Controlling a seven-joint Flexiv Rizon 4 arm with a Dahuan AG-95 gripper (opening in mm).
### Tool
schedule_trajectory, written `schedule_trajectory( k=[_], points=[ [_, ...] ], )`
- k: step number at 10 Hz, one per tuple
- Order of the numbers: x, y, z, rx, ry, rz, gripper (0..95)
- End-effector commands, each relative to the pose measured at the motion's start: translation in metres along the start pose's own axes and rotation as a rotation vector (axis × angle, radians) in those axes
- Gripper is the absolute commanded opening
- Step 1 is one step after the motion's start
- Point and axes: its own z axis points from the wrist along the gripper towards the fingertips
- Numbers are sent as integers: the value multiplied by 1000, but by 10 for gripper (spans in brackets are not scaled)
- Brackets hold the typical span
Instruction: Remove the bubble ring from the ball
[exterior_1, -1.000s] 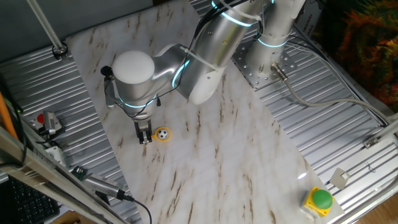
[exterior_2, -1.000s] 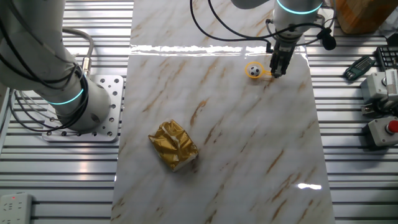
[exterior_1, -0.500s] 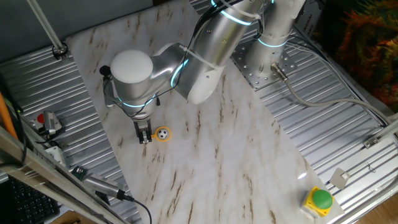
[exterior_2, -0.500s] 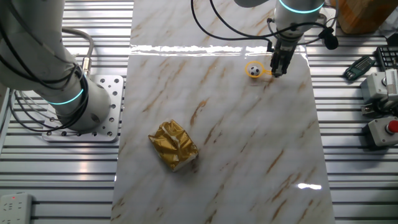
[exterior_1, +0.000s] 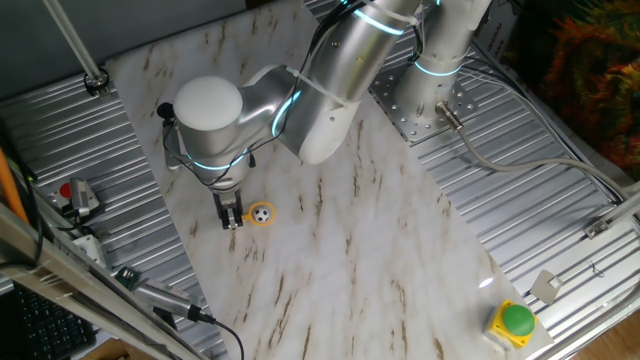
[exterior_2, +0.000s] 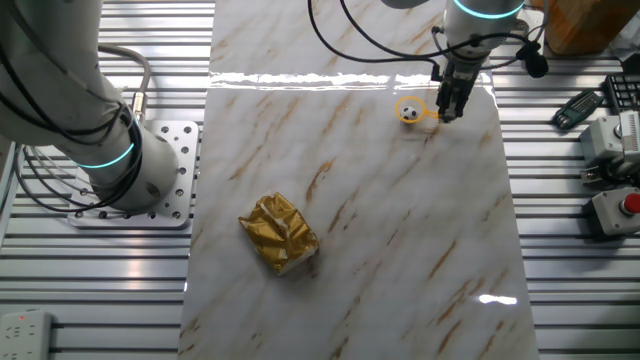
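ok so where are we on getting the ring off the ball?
Done: the gripper has reached the handle end of the bubble ring, low over the marble.

In hand: the grasp on the handle. The jaws look closed on it, but it's too small to confirm.

Left: the actual removal. The hoop still circles the ball in both views, so it has to be lifted clear and set aside.

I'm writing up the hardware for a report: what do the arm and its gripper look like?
The arm is glossy silver-grey with rounded white joint caps and glowing cyan rings at the joints. Black cables loop around the wrist. The gripper is small and dark, with two slim black fingers under a pale wrist section.
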Motion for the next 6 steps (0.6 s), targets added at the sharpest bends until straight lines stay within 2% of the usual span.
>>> schedule_trajectory(
  k=[1, 6],
  points=[
    [1, 0, -6, 0, 8, 0, 0],
    [2, -7, -27, 4, 30, -8, 0]
  ],
)
